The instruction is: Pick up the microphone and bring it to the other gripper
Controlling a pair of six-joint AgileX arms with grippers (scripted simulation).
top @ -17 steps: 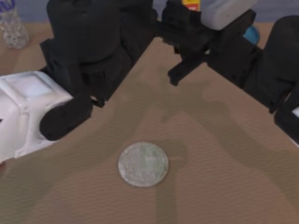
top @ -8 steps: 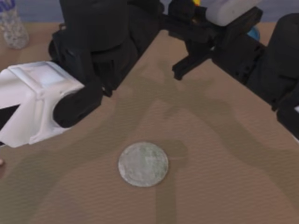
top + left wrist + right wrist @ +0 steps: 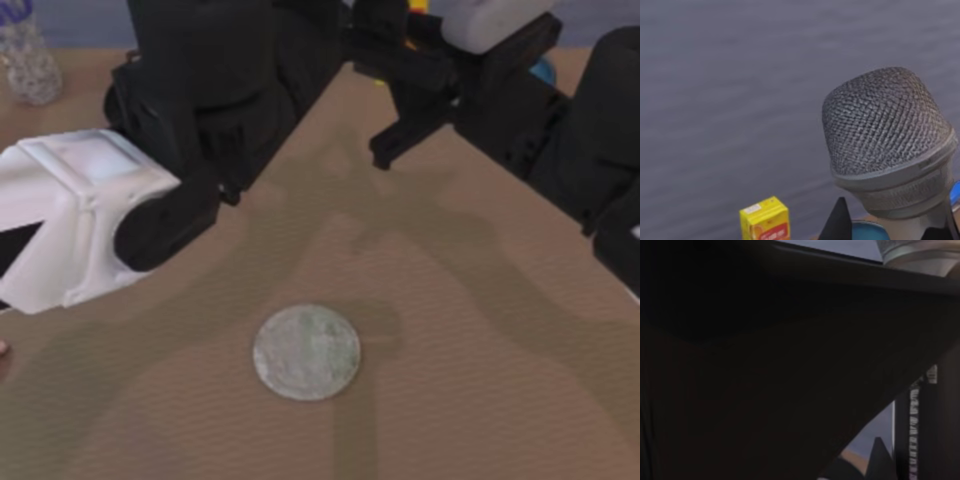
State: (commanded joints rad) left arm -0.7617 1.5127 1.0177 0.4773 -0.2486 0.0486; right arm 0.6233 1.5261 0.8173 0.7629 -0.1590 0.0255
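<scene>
The left arm is reaching from the table's left side toward the far middle of the table, its white shell part showing low on the left of the top view. Its tool is gripping the microphone. In the left wrist view the round grey mesh head is standing up close to the camera, with one black fingertip showing just beside the neck below the head. The top of the handle itself is showing below the head. The right arm is coming in from the table's right side. Its tool is hanging at the far middle of the table, close to the front of the left arm, and its two black fingers are appearing spread apart, not closed on anything. The right wrist view is mostly dark, though the silver rim of the microphone's head is showing at one corner. A round grey disc is lying flat on the table, well apart from both arms. A clear bottle is standing at the far left, and a yellow carton is standing beyond the microphone.
</scene>
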